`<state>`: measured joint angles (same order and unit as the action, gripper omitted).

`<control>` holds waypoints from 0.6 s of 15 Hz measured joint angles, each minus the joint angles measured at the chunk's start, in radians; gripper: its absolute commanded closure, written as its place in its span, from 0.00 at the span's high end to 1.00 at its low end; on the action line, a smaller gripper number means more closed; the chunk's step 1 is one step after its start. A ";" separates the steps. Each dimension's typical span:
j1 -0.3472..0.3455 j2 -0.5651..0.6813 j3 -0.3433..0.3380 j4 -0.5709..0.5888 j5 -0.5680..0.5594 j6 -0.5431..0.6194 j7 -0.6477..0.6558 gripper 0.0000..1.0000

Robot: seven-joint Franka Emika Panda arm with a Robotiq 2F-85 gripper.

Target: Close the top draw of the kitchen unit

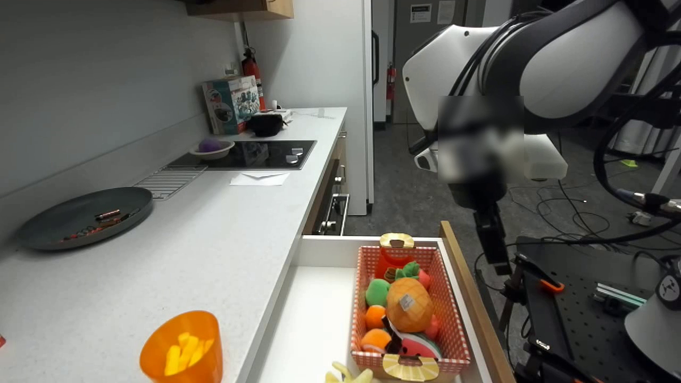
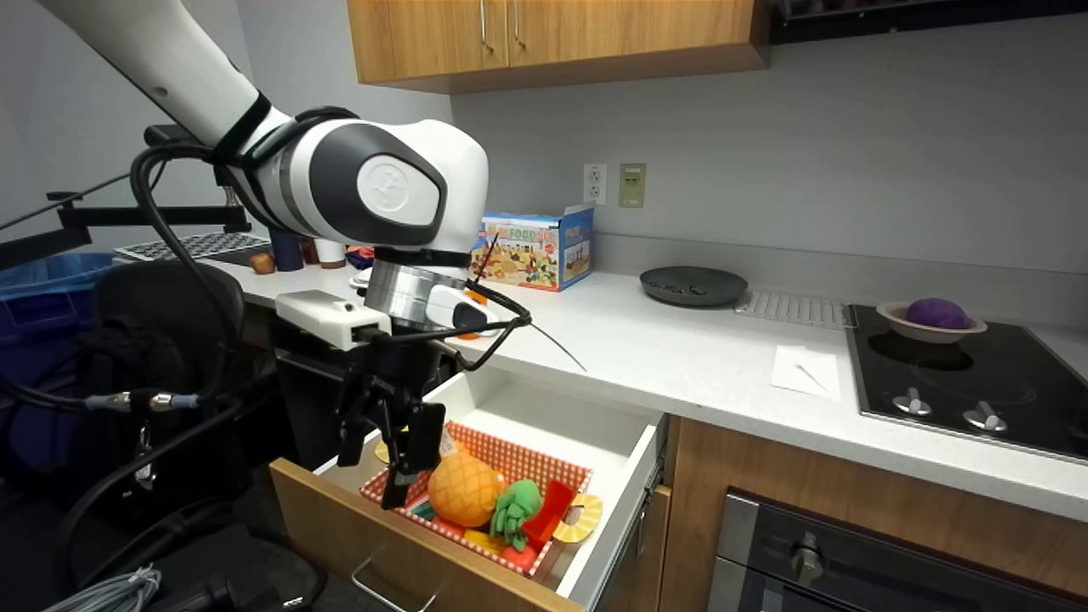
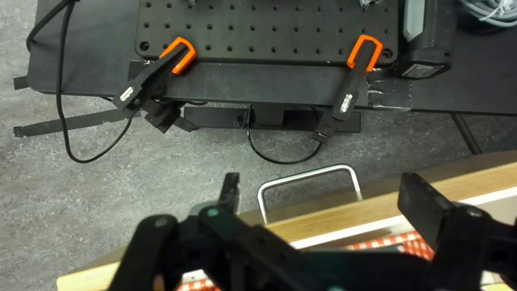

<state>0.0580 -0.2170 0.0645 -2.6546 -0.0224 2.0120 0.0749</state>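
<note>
My gripper (image 3: 321, 182) hangs with its two fingers (image 3: 422, 208) spread wide apart, holding nothing. It is near the drawer's front (image 2: 327, 523); an exterior view shows a gap between that and my fingers, so I judge I am not touching it. The handle (image 3: 303, 176) juts from the outer face, and in the wrist view it lies between my fingers, though I take it to be lower down. The drawer (image 1: 319, 303) stands well out of the unit (image 2: 705, 357), so all the closing seems left to do. I judge it stiff and boxy, likely to slide easily once it gets going. The basket (image 1: 448, 308) inside, heaped with toys (image 1: 378, 292), should add some weight, though they look soft and light. I need no grasp: I would bring my fingers outside the front and press the wood near its middle, since a shove at one corner could twist the drawer. The handle is thin metal and may prove slippery to push on. The pineapple (image 1: 408, 306) sits high and could catch under the unit's edge, so I should press slowly.
</note>
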 measured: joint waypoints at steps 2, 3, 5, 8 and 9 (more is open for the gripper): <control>-0.012 0.024 -0.005 -0.017 -0.036 0.013 0.001 1.00; -0.018 0.042 -0.010 -0.026 -0.049 0.030 0.000 1.00; -0.029 0.084 -0.024 -0.040 -0.067 0.085 -0.003 1.00; -0.041 0.163 -0.042 -0.048 -0.086 0.192 -0.011 1.00; -0.042 0.191 -0.046 -0.048 -0.091 0.227 -0.014 1.00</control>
<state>0.0158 -0.0258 0.0187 -2.7025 -0.1134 2.2391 0.0609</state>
